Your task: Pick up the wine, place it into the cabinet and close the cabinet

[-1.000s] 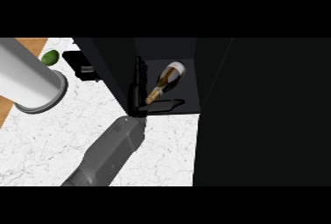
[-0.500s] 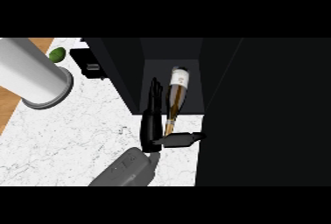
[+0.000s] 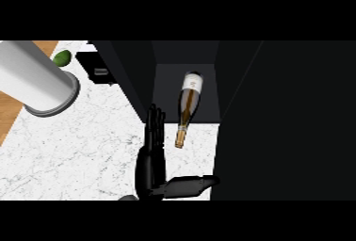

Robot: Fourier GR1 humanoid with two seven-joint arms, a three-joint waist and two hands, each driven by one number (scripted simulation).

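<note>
Wine first: one bottle (image 3: 186, 109) lies on its side, its base end with the pale label inside the dark cabinet (image 3: 188, 52) opening and its neck sticking out over the white marble counter (image 3: 76, 150). Nothing grips it. The neck tip rests just past the cabinet's front edge, near my fingers but apart from them.

One hand is in view, my left hand (image 3: 151, 160). It comes up from the lower edge, fingers (image 3: 154, 123) straight and spread toward the cabinet's left wall, thumb (image 3: 189, 184) stretched out to the right beneath the bottle's neck. The hand is apart, holding nothing. My fingertips sit close to the bottom corner of the left cabinet wall; I cannot tell whether they touch it. My right hand does not show.

The cabinet is one unit, black, open at the front, with a tall dark panel (image 3: 285, 117) filling the right side of the view. Whether that panel is the door I cannot tell.

Other items counted: one large grey cylinder (image 3: 35, 80) at upper left, crossing the counter's edge; one green round object (image 3: 62, 58) behind it, partly hidden; one small black box (image 3: 97, 68) beside the cabinet's left wall. A strip of brown wood (image 3: 7, 117) shows along the left edge.
</note>
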